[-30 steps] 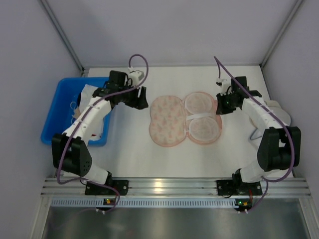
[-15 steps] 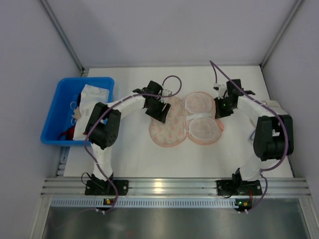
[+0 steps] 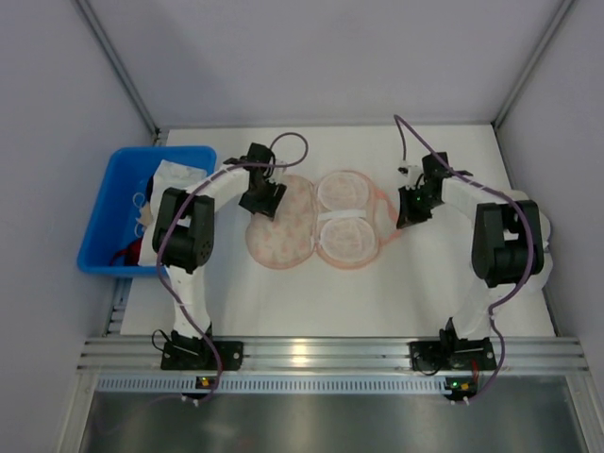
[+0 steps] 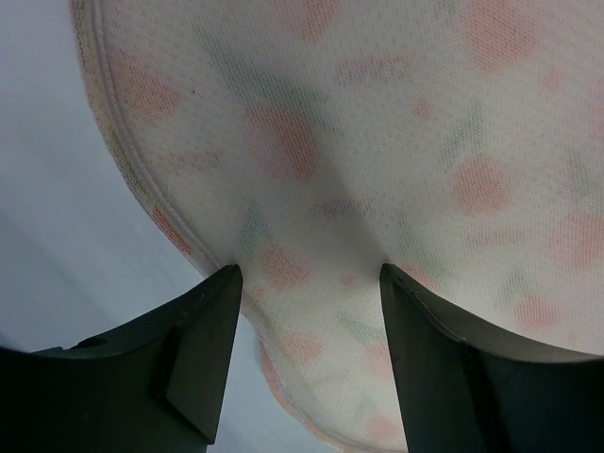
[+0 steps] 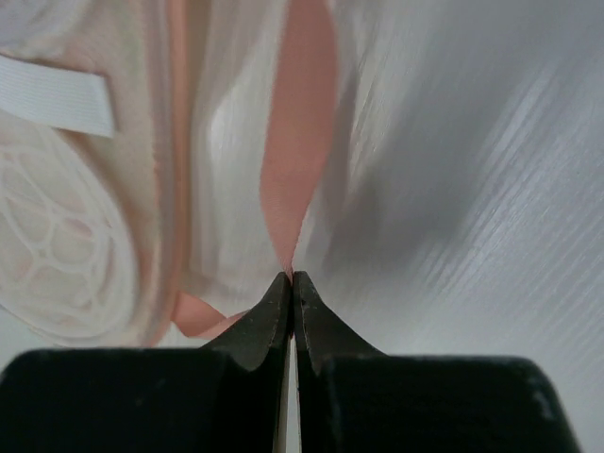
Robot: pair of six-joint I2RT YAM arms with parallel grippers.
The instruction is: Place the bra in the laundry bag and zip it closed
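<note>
Lying open across the middle of the bench (image 3: 377, 302) is the laundry bag (image 3: 283, 231), its two lobes spread side by side. The left lobe shows its peach fabric with small reddish print. The right lobe shows two round white mesh panels (image 3: 344, 193) with a white band (image 3: 342, 217) across between them.

The left end effector (image 3: 262, 200) sits over the upper left part of the printed lobe. From its own wrist camera the two dark fingers (image 4: 212, 340) stand well apart, with the printed fabric and its seamed edge filling the gap; they are open, clamped on nothing, and the tips look to be right against the cloth.

The right end effector (image 3: 406, 212) is at the far right edge of the bag. Its jaws are pressed together, pinching the pink rim strip (image 5: 297, 170), which runs up taut from the tips. Pale folds of the bag lie just left of that strip.

Off to the left stands a blue bin (image 3: 94, 217), well apart from the bag. The bra (image 3: 177, 177), pale white, lies at the far right of the bench, partly hidden by the right arm; in the bin is a white cloth, with beige and red garments nearer.
</note>
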